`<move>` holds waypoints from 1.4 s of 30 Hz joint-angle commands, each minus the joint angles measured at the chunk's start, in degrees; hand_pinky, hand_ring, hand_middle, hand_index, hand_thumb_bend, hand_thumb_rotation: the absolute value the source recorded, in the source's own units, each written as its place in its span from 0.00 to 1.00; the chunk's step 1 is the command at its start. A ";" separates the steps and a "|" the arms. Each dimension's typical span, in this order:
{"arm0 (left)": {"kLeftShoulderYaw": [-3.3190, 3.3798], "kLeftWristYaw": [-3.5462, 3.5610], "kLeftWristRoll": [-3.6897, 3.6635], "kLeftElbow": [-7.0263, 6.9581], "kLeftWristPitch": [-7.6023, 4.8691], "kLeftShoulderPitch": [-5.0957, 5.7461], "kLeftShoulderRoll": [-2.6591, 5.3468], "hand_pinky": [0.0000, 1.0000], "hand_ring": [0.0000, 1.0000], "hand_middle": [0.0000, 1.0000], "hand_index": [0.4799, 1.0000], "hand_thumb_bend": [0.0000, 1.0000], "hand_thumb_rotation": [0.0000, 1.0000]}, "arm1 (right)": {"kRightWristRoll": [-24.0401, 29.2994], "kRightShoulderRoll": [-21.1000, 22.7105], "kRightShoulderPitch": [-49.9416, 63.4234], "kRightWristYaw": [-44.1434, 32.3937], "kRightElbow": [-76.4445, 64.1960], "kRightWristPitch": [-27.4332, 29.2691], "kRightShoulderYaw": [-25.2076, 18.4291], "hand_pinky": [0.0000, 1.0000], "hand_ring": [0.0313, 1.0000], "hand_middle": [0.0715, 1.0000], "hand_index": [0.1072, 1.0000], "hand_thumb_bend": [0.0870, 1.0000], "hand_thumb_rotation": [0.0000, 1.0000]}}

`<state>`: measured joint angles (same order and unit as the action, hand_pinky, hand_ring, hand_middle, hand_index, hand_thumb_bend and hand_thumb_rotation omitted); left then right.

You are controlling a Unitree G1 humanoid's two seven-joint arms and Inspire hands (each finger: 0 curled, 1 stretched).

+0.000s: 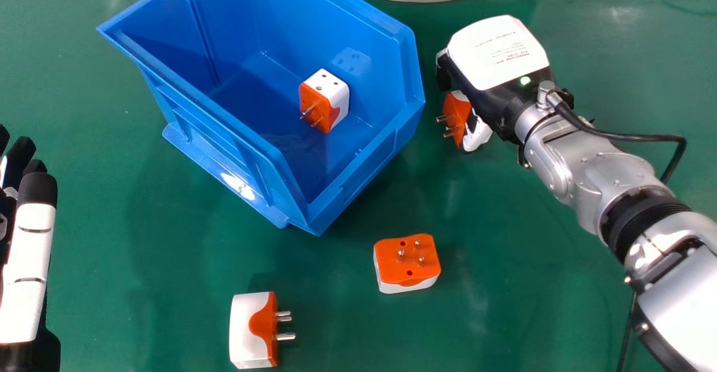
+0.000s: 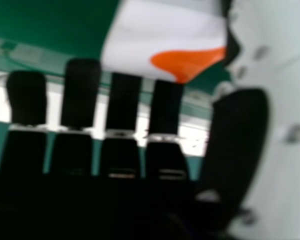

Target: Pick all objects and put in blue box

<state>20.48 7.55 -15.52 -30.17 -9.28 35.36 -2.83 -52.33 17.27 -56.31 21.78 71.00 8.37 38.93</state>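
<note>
At the right of the head view, my right hand (image 1: 496, 58) is beside the blue box, palm hidden. An orange and white plug adapter (image 1: 459, 120) is held in its fingers. In the right hand view my right hand (image 2: 122, 105) has straight fingers, and the white and orange adapter (image 2: 165, 35) is held by the fingertips and thumb. Inside the blue box (image 1: 224, 120) sits another adapter (image 1: 325, 100). Two more lie on the table: one pins-up (image 1: 408, 263), one on its side (image 1: 252, 330). My left hand (image 1: 28, 271) is open at the head view's left edge.
The green table (image 1: 140, 282) carries everything. A grey cable (image 1: 414, 0) curves along its far edge behind the box. The box's raised walls stand between its inside and my right hand. A black cable (image 1: 627, 135) loops beside my right forearm.
</note>
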 commanded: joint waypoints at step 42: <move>-0.74 1.29 0.91 5.26 -3.45 -6.56 -0.44 0.98 0.99 0.99 0.99 0.57 0.75 | 5.70 17.36 16.06 -1.95 -43.22 6.18 -16.37 0.30 0.40 0.49 0.47 0.44 0.00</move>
<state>19.48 8.74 -14.61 -24.51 -11.60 28.67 -2.95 -47.94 33.17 -41.30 20.41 32.38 14.88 24.98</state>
